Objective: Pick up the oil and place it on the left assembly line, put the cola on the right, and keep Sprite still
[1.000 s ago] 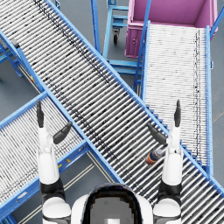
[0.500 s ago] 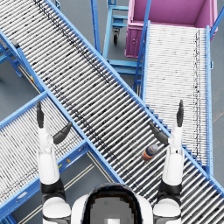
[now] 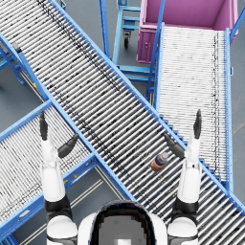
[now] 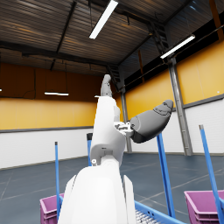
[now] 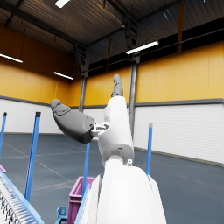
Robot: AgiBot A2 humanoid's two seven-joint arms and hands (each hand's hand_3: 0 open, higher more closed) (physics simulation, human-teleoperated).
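One small bottle (image 3: 159, 161) with an orange-red band and a grey cap lies on the long diagonal roller conveyor (image 3: 95, 95) in the head view; its label is too small to read. My right hand (image 3: 187, 141) is raised just right of the bottle, fingers spread and holding nothing. Over the left roller line (image 3: 19, 162), my left hand (image 3: 53, 139) is also up and empty. The wrist views show only each hand, the left hand (image 4: 131, 119) and the right hand (image 5: 89, 119), open against the warehouse walls. No other bottle is in view.
The right roller line (image 3: 191, 86) runs up to a magenta bin (image 3: 186, 14). Blue frame rails (image 3: 103, 28) edge all the conveyors. Grey floor shows between the lines, and more magenta bins (image 4: 205, 205) appear in the wrist views.
The bottle has slid up and to the left along the diagonal conveyor, away from me. Both hands stay raised and open, the right one shifting slightly.
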